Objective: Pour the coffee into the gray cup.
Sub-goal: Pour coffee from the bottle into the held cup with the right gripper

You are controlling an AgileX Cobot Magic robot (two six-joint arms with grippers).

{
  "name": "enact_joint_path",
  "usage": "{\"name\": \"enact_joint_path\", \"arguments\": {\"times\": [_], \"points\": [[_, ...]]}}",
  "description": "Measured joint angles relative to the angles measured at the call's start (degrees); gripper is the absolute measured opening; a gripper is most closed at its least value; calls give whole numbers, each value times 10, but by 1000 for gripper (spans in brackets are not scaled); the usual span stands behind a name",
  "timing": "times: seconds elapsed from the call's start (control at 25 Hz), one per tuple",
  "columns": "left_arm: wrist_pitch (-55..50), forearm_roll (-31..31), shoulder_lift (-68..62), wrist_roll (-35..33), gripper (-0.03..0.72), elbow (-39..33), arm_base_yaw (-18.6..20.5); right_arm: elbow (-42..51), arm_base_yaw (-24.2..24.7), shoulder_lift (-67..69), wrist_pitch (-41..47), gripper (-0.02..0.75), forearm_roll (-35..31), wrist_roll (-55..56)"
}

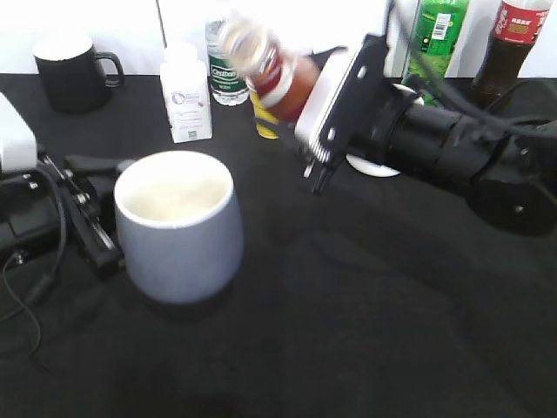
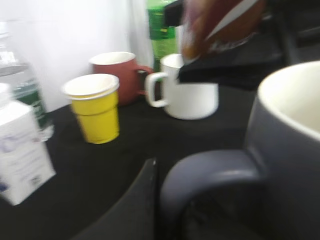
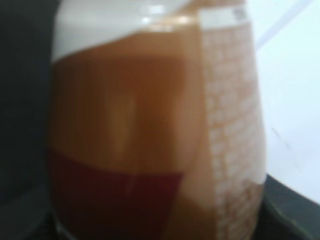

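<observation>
Right, I've got the coffee (image 1: 271, 71) up in the air, clamped in the right gripper (image 1: 306, 103), tilted with its neck pointing up and left, toward the far side of the gray cup (image 1: 178, 228). My right wrist camera is filled with the bottle: brown liquid, white label, a red band lower down. It's blurred, so I read the arm as moving, but I can't say which way.

The cup is held near and left above the black table (image 1: 365, 313), upright, its cream inside looking bare from here. I see no brown in it, so I judge no pour has landed yet. The bottle's mouth is beyond the cup's far rim and to the right of it, not over the opening. Whether the cap is off I can't make out through the blur.

On the left, my left gripper (image 1: 87, 222) sits right at the cup's handle side. The left wrist view shows the handle (image 2: 210, 175) close up with one dark finger beside it, and the pincer is closed on it.

Left to do, as I judge it: bring the mouth over the cup, tip further, pour, then right the bottle.
</observation>
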State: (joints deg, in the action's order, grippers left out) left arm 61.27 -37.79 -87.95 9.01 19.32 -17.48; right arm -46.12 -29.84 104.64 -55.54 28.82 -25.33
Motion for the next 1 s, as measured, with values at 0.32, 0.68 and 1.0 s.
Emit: {"name": "enact_joint_path", "arguments": {"times": [0.32,0.68,1.0], "points": [[-17,-28,0,-1,45,0,0,-2,0,7,-57,533,71,-118],[14,-61,0,-1,45,0,-1,-2,0,7,-57,533,74,-273],[13,-74,0,-1,45,0,-1,-3,0,7,-66,533,66,-341]]}}
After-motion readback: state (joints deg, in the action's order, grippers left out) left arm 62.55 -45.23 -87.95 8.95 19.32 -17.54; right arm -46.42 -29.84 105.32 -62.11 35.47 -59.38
